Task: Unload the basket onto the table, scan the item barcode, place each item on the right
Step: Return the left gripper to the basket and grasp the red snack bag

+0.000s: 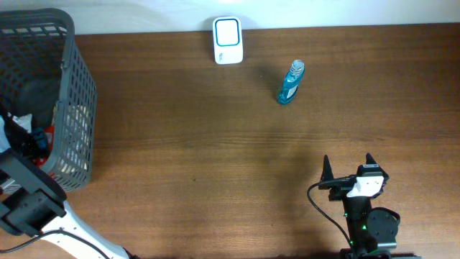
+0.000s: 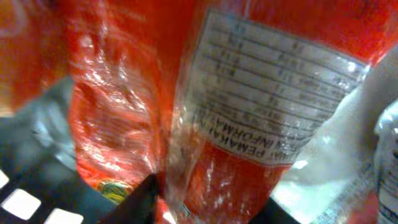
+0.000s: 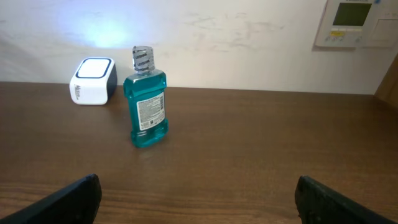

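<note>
**Overhead:** The basket (image 1: pixel 72 108) stands at the table's (image 1: pixel 201 144) left end, and the left arm reaches inside it. The scanner (image 1: pixel 228 40) sits at the far edge, with a mouthwash bottle (image 1: pixel 291 83) upright nearby. The right gripper (image 1: pixel 347 164) rests apart, jaws spread and empty.

**Left wrist:** A red packet (image 2: pixel 124 106), judged the item, fills the view inside the basket. The left gripper (image 2: pixel 211 208) flanks its lower edge, but I cannot tell if it pinches.

**Right wrist:** Bottle and scanner stand ahead, untouched.

**Finding:** The task is at an early stage. Lifting, carrying and scanning remain outstanding.

overhead: top-down, table (image 1: pixel 215 144) | left wrist: close-up, red packet (image 2: pixel 124 93) | right wrist: low, level; shares bottle (image 3: pixel 148 99) with overhead
</note>
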`<control>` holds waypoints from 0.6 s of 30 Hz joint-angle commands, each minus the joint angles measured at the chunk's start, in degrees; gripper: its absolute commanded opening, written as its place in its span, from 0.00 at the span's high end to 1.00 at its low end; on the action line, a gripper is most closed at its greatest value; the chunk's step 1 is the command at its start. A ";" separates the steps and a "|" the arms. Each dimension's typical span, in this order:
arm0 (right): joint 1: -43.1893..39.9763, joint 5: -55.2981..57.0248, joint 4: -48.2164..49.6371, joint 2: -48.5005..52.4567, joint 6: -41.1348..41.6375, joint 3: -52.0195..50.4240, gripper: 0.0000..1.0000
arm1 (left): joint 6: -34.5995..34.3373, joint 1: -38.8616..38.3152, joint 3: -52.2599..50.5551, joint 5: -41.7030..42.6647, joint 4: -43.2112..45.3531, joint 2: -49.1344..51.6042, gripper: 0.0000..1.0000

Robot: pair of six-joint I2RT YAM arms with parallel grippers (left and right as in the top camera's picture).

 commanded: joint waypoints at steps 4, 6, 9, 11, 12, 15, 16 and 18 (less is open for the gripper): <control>-0.37 0.70 -0.20 -0.39 0.50 -0.46 0.02 | -2.78 -0.20 0.59 0.87 2.12 -0.37 0.86; -0.37 0.70 -0.20 -0.39 0.50 -0.46 0.02 | -6.27 -0.20 5.35 2.71 0.57 -0.37 1.00; -0.37 0.70 -0.20 -0.39 0.50 -0.46 0.01 | -6.27 -0.20 13.70 13.22 -2.01 -0.37 1.00; -0.37 0.70 -0.20 -0.39 0.50 -0.46 0.02 | -6.27 -0.20 23.08 23.87 -4.09 -0.37 1.00; -0.37 0.70 -0.20 -0.39 0.50 -0.46 0.02 | -6.27 -0.20 26.82 27.17 -4.79 -0.37 1.00; -0.37 0.70 -0.20 -0.39 0.50 -0.46 0.02 | -10.08 -0.20 43.91 38.58 -6.49 -0.37 1.00; -0.37 0.70 -0.20 -0.39 0.50 -0.46 0.02 | -12.87 -0.24 48.11 39.32 -6.54 -0.37 1.00; -0.37 0.70 -0.20 -0.39 0.50 -0.46 0.02 | -16.28 -0.24 56.41 42.75 -6.71 -0.37 1.00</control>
